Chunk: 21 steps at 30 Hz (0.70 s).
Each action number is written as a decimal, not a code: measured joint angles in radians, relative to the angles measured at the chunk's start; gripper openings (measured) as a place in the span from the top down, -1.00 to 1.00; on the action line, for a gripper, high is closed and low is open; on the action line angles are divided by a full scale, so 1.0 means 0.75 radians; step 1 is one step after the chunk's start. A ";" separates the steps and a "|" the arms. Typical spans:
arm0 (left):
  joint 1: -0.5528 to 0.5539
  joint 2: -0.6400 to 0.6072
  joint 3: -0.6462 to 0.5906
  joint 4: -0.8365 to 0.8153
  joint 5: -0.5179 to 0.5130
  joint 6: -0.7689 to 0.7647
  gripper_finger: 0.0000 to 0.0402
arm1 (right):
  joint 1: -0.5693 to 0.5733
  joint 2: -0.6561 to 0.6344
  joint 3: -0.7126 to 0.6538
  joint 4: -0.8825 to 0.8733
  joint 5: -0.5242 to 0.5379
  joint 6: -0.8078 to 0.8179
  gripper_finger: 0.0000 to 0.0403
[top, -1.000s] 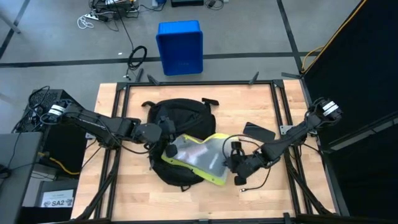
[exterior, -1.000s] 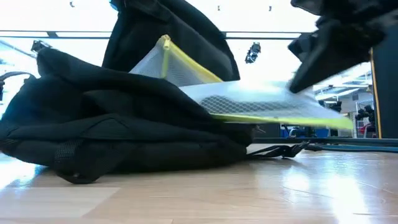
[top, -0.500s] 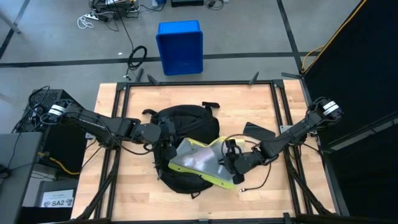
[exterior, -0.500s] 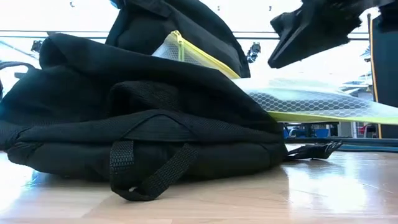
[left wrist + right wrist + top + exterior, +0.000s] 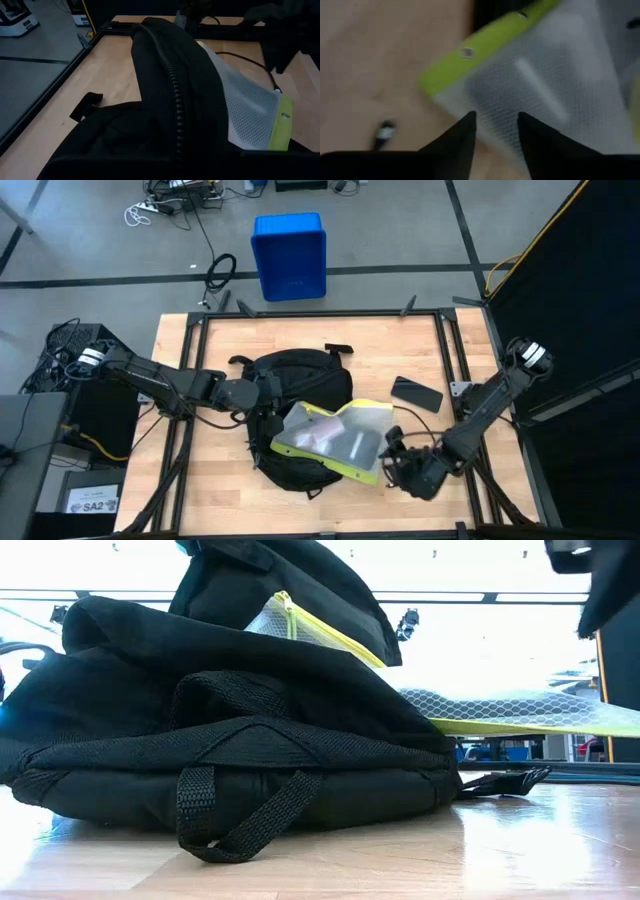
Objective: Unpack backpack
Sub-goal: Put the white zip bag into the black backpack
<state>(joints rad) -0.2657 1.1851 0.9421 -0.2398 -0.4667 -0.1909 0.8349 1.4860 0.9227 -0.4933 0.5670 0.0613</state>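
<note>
Your backpack [image 5: 290, 405] sits mid-table, lying flat, strap loop [image 5: 235, 815] hanging off its near side in the low view. A mesh pouch [image 5: 335, 438] with yellow-green trim sticks halfway out of the bag's opening, its free end over the table toward the right arm. In the low view the pouch [image 5: 500, 708] juts out level, clear of the tabletop.

Your left gripper [image 5: 268, 395] is at the backpack's left edge, right at the opening beside the pouch. The left wrist view is filled by the bag's fabric and zipper [image 5: 175, 100], the gripper's own tips hidden, so you can't tell whether they're gripping the fabric or not.

Your right gripper [image 5: 398, 462] is just beside the pouch's free corner, at the front right of the table. In the right wrist view its two fingers [image 5: 455, 145] stand a narrow gap apart with nothing between them, the pouch's corner [image 5: 530, 75] lying just ahead of them.

A flat black item [image 5: 415, 393] lies on the table right of the backpack, apart from it. A blue bin [image 5: 289, 255] stands on the floor beyond the table.
</note>
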 joint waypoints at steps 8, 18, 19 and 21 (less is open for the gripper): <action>0.000 0.000 0.000 0.000 0.000 -0.003 1.00 | 0.094 0.001 -0.116 0.096 0.238 -0.048 -0.16; 0.000 0.000 0.000 -0.018 -0.001 -0.032 1.00 | 0.084 0.312 -0.147 0.186 0.560 -0.300 -0.40; 0.000 0.000 0.000 -0.019 -0.001 -0.035 1.00 | 0.078 0.347 -0.147 0.190 0.629 -0.333 -0.41; 0.000 0.000 0.000 -0.020 -0.001 -0.035 1.00 | 0.062 0.404 -0.146 0.209 0.754 -0.391 -0.42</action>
<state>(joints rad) -0.2657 1.1851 0.9421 -0.2546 -0.4671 -0.2173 0.8818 1.7890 0.8131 -0.3368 1.1325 -0.2323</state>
